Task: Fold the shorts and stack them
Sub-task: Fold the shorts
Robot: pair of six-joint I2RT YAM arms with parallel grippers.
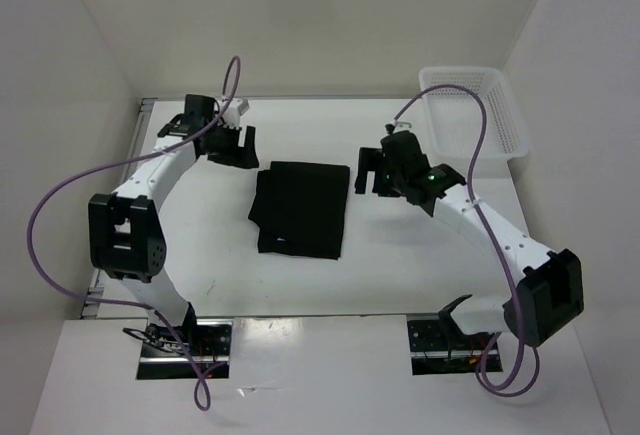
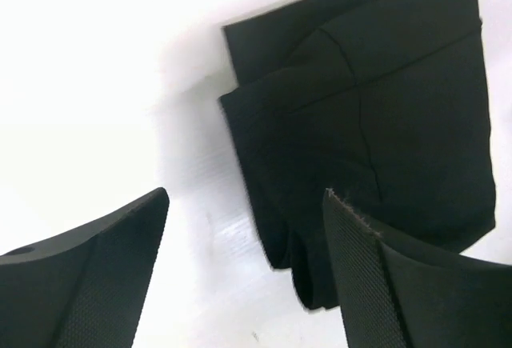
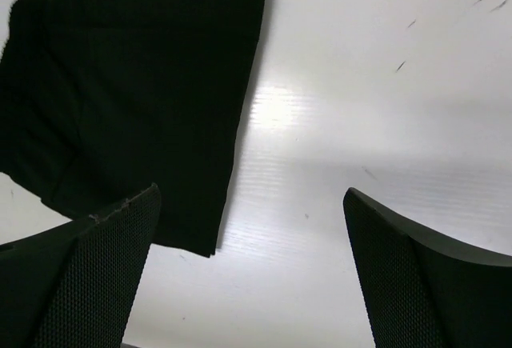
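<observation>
Top external: shorts (image 1: 300, 208) outside white basket (image 1: 458, 73)

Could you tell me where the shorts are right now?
In the top view, the shorts lie folded between the left gripper and the right gripper.

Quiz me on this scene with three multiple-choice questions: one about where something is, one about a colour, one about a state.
1. Where on the table do the shorts lie?
A) the near edge
B) the middle, between the left end effector and the right end effector
C) the far left corner

2. What colour is the basket?
A) white
B) blue
C) black

3. How are the two end effectors?
A) both open, holding nothing
B) both shut on fabric
C) one open, one shut

Answers:
1 B: the top view shows them mid-table with an end effector on either side.
2 A: it is plainly white.
3 A: each wrist view shows a wide gap with nothing clamped.
</observation>
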